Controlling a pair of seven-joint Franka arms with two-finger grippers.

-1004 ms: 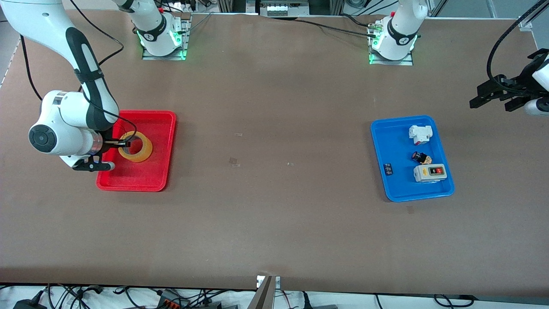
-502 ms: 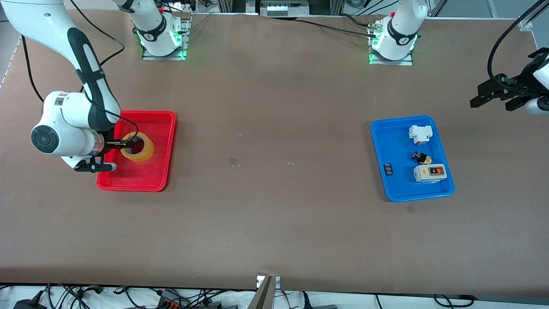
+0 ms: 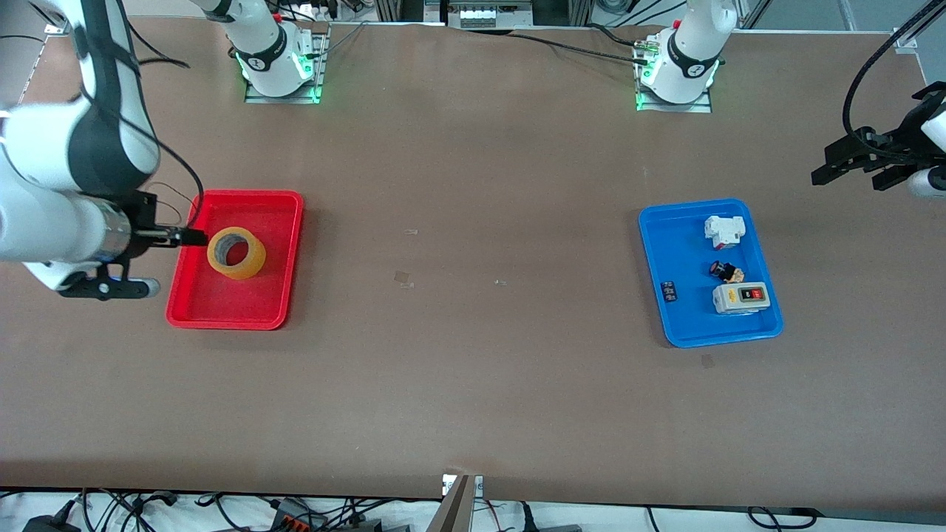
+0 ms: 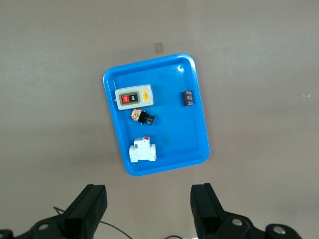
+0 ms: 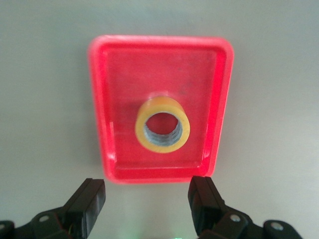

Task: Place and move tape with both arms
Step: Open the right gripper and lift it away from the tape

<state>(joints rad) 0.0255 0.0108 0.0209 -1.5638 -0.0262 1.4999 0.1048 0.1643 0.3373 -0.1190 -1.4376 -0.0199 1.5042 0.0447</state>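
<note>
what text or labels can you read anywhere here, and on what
None can be read.
Switch box: marks on its red and black buttons and its yellow label, too small to read.
Arm bases: a round logo on the dark band, not legible.
Tape, red tray, blue tray: no text visible.

Tape point(image 3: 236, 253) point(image 5: 162, 124): yellowish translucent ring, wide round hole, grey inner core showing. Lies flat on its side, hole up, in the red tray point(image 3: 277, 295) at the right arm's end of the counter, about mid-tray. Nothing grips it.

Right gripper point(image 3: 177, 236) point(image 5: 147, 201) hangs above the tray's edge, just beside the tape, fingers spread. Left gripper point(image 3: 850, 166) point(image 4: 148, 206) waits over the counter at the left arm's end, fingers spread, holding nothing.
</note>
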